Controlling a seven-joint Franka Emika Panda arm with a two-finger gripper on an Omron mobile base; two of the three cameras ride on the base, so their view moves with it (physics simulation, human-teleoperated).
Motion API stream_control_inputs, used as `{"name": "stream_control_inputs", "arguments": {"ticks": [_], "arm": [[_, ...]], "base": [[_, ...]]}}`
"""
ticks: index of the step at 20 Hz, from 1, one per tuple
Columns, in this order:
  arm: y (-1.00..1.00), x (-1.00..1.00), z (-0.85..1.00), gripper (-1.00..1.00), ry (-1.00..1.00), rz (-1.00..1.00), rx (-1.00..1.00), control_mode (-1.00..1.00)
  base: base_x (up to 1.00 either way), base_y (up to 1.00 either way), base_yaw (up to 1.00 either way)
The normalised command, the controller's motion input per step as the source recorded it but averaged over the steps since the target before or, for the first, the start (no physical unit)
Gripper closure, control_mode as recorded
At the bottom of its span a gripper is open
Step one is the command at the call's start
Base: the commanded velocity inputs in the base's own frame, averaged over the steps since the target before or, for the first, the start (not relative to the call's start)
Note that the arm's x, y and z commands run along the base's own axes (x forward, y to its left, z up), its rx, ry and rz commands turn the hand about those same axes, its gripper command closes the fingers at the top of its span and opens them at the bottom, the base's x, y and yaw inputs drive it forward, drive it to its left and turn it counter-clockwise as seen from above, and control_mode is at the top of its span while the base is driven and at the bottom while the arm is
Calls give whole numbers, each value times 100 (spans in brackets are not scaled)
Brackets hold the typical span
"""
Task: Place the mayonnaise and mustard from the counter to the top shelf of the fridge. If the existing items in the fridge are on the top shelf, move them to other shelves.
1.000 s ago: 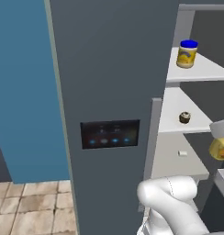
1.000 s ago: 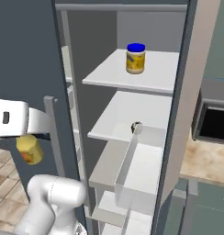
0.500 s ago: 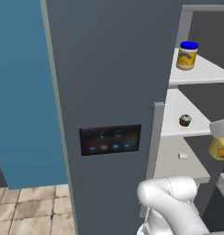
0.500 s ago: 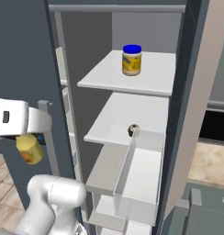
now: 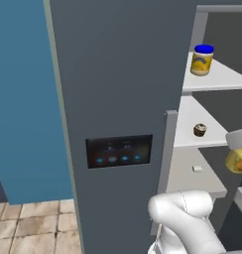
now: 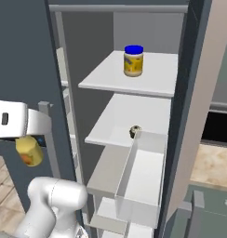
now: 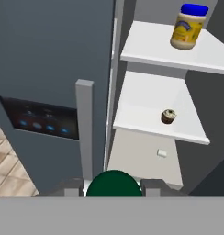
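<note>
Fridge (image 5: pixel 118 74) open on its right compartment, dark grey door panel with the lit black display (image 5: pixel 119 151) to the left of the opening. Mayonnaise (image 6: pixel 133 60) stands upright on the top shelf (image 6: pixel 152 79), toward the far middle of the slab, blue lid on; also seen in the hand view (image 7: pixel 189 26) and left base view (image 5: pixel 202 60). Cupcake (image 7: pixel 168 116) sits on the second shelf (image 7: pixel 146 114) down, near its front right edge, upright. Small white block (image 7: pixel 162 153) lies on the third shelf (image 7: pixel 141 160), well apart from the cupcake. End effector (image 7: pixel 114 186) is clamped on the mustard (image 6: pixel 28 150): hand view shows the green cap (image 7: pixel 114 183) at its bottom edge, with a grey finger tip (image 7: pixel 153 186) pressed against each side of it. In the right base view the yellow bottle hangs below the white wrist, outside the fridge, left of the long grey handle (image 6: pixel 48 135) and lower than the second shelf. In the left base view the mustard (image 5: pixel 237 159) shows at the right frame edge, near the front of the shelves and between second and third shelf height. Bottle looks roughly upright in the grip; can't tell exact tilt. White drawer bin (image 6: pixel 145 181) sits below the second shelf on the right side of the compartment. Tiled floor (image 5: pixel 33 228) visible at lower left.
</note>
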Motion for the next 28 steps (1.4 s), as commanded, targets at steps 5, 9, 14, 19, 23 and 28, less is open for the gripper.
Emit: {"name": "stream_control_inputs", "arguments": {"ticks": [5,9,14,19,23,28], "arm": [[0,0,0,100,0,0,0,100],[0,0,0,100,0,0,0,100],[-27,37,23,100,-8,-1,1,-100],[15,77,44,100,-22,0,0,-100],[41,89,34,100,-25,0,0,-100],[14,93,12,100,-14,0,0,-100]], "base": [[5,-62,0],[7,-63,0],[5,-10,0],[0,0,0],[0,0,0],[0,0,0]]}}
